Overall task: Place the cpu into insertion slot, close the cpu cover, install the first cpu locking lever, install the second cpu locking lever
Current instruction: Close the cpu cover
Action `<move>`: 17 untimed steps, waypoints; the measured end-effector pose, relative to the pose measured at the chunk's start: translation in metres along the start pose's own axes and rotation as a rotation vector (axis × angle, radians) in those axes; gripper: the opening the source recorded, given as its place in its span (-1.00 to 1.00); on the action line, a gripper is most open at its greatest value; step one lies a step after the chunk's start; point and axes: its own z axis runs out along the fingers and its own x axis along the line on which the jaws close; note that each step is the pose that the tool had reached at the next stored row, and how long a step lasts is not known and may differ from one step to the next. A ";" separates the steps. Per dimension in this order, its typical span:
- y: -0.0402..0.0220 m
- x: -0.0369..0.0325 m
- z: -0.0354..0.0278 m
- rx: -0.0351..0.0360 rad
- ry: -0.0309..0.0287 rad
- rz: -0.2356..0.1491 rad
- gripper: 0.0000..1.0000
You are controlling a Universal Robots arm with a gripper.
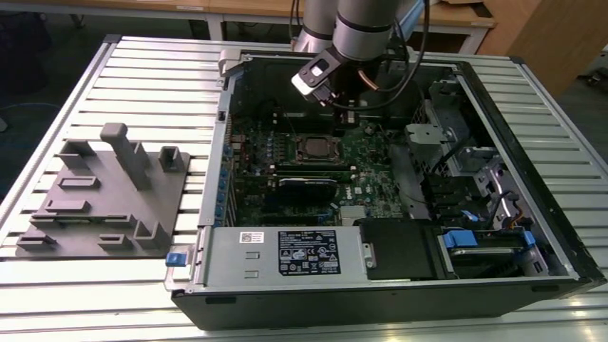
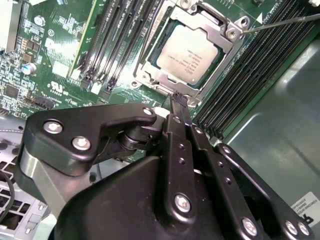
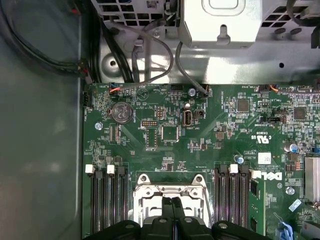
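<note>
cpu (image 2: pixel 192 54) seated (cpu cover (image 2: pixel 231 47) down), end effector (image 2: pixel 179 100) just beside

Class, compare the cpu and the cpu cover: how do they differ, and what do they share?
The cpu is a solid square plate; the cpu cover is an open frame with a window. The cpu is smaller and sits within the cpu cover's window. Both are silvery metal.

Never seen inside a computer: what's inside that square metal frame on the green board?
A flat silvery chip lies inside the metal frame, its top showing through the window. The socket beneath is covered by the chip and cannot be seen.
</note>
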 end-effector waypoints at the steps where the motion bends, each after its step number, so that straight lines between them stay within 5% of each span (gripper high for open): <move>1: -0.0007 0.0000 0.0002 0.0003 -0.0001 0.000 -0.80; 17: -0.0216 -0.0003 0.0038 0.0028 -0.0002 0.000 -0.80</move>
